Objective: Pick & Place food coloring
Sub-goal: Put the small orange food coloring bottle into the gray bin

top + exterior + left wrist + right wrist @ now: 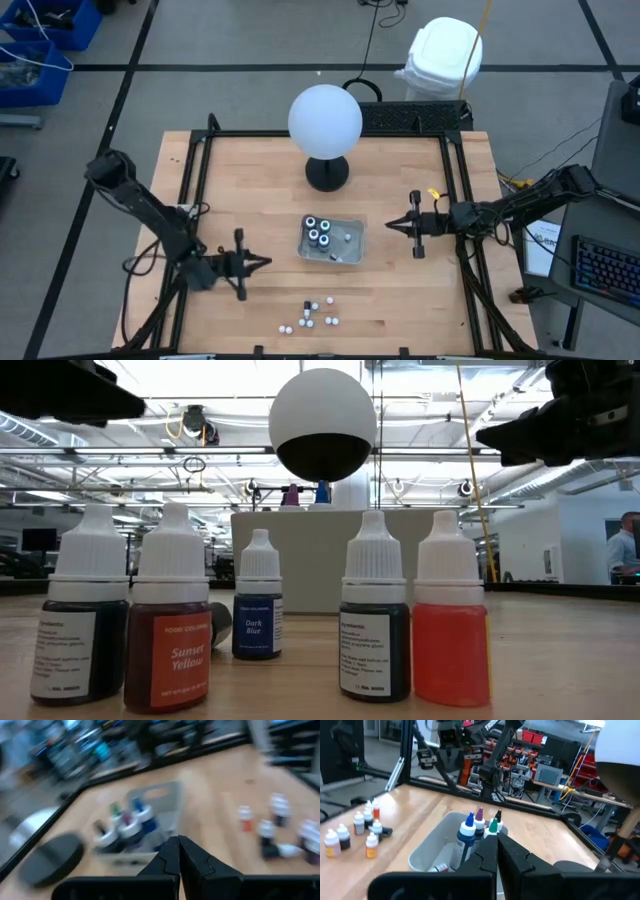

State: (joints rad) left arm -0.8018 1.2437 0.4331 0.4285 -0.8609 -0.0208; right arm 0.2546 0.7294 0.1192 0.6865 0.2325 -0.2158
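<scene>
High view showed us a wooden counter (250, 180) framed by black rails, with our two dark arms reaching in from either side. A clear rectangular tray (349, 246) sat near the middle of the counter, and inside it stood four slightly larger dark bottles (318, 231) with white and teal tops, grouped at the end nearer our left arm, plus a small item or two lying at the other end. A loose cluster of small white-topped food coloring bottles (312, 314) stood on the bare wood near the front edge, well apart from the tray. Behind the tray rose a big white globe (325, 118) on a black base (327, 174). Our left gripper (262, 263) hovered above the counter beside the tray, its jaws clenched together and grasping nothing. Our right gripper (392, 226) hovered just beside the tray's opposite end, its jaws likewise pressed together and empty. Low view put five of the small bottles upright in a row close to the lens: a dark one, a red-orange one (171, 622) labelled Sunset Yellow, a smaller one farther back labelled Dark Blue, another dark one, and a pale orange-red one (450, 624). A person (624, 549) was partly visible at the far edge of the room behind.
</scene>
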